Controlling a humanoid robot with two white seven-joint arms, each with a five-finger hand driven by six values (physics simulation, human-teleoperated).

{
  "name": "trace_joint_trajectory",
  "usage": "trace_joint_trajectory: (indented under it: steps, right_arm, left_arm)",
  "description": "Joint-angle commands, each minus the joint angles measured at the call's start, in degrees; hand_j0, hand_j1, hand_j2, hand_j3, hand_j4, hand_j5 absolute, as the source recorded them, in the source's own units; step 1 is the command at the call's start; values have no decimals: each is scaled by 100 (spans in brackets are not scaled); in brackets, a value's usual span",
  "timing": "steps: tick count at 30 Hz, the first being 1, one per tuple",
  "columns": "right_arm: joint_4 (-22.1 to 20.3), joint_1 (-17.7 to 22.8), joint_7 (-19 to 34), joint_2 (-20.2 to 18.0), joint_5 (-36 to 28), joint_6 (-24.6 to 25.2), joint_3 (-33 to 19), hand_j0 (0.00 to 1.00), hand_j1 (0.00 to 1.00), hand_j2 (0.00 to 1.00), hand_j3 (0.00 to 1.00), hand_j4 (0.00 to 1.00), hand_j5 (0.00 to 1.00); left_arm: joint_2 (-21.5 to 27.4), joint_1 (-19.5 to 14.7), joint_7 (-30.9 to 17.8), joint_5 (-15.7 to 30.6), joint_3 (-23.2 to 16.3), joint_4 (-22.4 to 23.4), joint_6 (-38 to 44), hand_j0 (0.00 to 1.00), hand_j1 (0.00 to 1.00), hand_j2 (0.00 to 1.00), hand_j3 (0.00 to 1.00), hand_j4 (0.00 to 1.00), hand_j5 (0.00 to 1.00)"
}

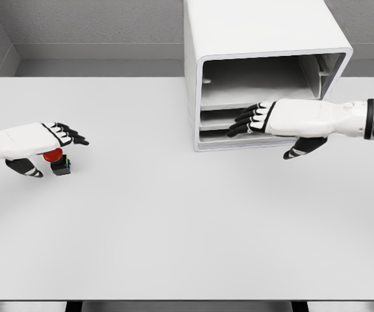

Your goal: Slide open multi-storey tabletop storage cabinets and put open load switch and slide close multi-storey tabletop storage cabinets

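Two white arms with black-fingered five-finger hands reach over a pale grey table [187, 227], seen from the head camera. At the rear, right of centre, stands the white multi-storey storage cabinet [258, 39], a box with rounded corners whose open front faces the viewer and shows stacked trays inside: a large upper compartment and narrower levels below it. The right hand [284, 123] enters from the picture's right edge and lies across the lower front of the cabinet, palm down, with its fingers [245, 122] slightly curled and pointing left at the edge of the lower trays; the thumb [302, 149] hangs below, just in front of the cabinet's base. Whether these fingers actually hook a tray edge cannot be told from this view; no object is seen inside the hand. The left hand [41, 140] enters from the left edge and hovers low over the table's left side, well apart from the cabinet. Directly beneath its palm sits the load switch [57, 160], a small dark block topped by a red knob, standing on the table. The left fingers extend forward, loosely spread, above the knob, while the thumb points down beside the switch; contact is not clear, and the hand is not closed around the switch.
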Motion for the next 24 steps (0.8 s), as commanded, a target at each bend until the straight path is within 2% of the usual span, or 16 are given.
trace_joint_trajectory:
  steps: [1,3,4,7,8,18,21,24]
  right_arm:
    - [288,0,93,80,-256,11,7,100,100,100,100,100,100]
    - [490,-9,111,80,-396,11,7,100,100,100,100,100,100]
    - [587,-9,234,98,-484,11,7,100,100,100,100,100,100]
    - [762,-9,357,212,-590,11,-2,100,100,100,100,100,100]
    - [780,-9,444,229,-634,11,-28,100,100,100,100,100,100]
    - [868,-167,515,194,-959,11,-55,100,100,100,100,100,100]
    - [1158,-176,524,247,-968,11,-37,100,100,100,100,100,100]
    - [1193,-167,559,335,-968,11,-11,100,100,100,100,100,100]
  left_arm:
    - [-4,0,-1,14,-28,43,13,99,99,99,99,99,99]
    - [-4,-35,-1,-91,-169,43,13,98,98,98,98,98,98]
    - [-4,-35,8,-74,-169,34,13,93,93,93,93,93,93]
    - [-4,-35,16,-12,-169,43,13,65,65,65,65,65,65]
    - [-4,-35,16,-21,-169,51,13,61,61,61,61,61,61]
    - [49,-35,-1,93,-169,113,13,44,44,44,44,44,44]
    - [57,-35,-10,146,-169,78,13,38,38,38,38,38,38]
    - [57,-35,-10,146,-160,51,13,36,36,36,36,36,36]
